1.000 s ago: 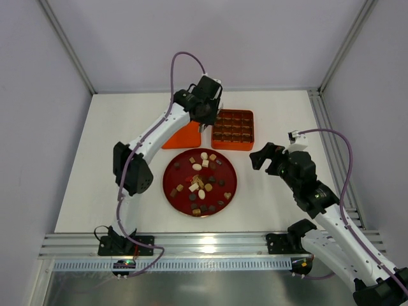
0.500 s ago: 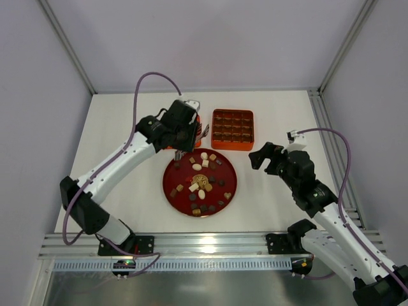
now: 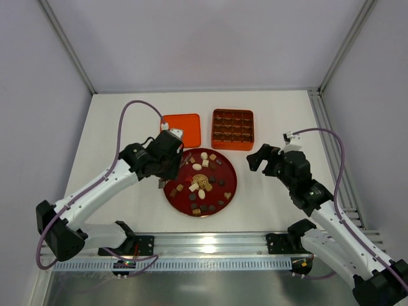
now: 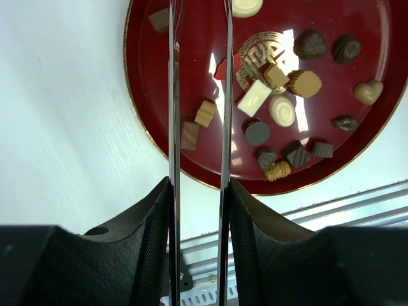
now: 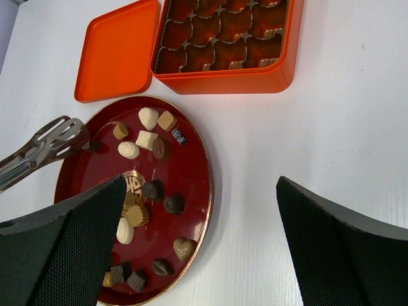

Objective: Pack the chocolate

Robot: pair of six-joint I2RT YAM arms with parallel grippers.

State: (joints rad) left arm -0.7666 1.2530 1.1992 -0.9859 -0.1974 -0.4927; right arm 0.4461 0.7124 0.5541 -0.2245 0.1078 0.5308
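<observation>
The chocolate (image 3: 201,182) is many tiny brown, tan and cream sweets scattered on a round dark-red plate (image 3: 227,191). My left gripper (image 3: 167,164) is shut on a pair of metal tongs (image 4: 173,95). In the left wrist view the two blades run out from my left gripper (image 4: 199,185) over the plate's (image 4: 191,38) left part. They stand apart, and a tan sweet (image 4: 204,113) shows on the plate between them. The right wrist view shows the tong tip (image 5: 60,135) at the plate's (image 5: 191,172) left rim. My right gripper (image 3: 258,157) hangs wide open to the right of the plate, holding nothing.
The square orange box (image 3: 233,147) with its brown grid insert stands behind the plate. Its orange lid (image 3: 185,129) lies flat to the left of it. In the right wrist view the box (image 5: 223,80) and lid (image 5: 118,51) are at the top. A metal rail (image 3: 204,245) runs along the near edge.
My left arm has swung back from the box and lid toward the plate's left rim, carrying the tongs; the lid is now uncovered. The right arm has barely shifted.
</observation>
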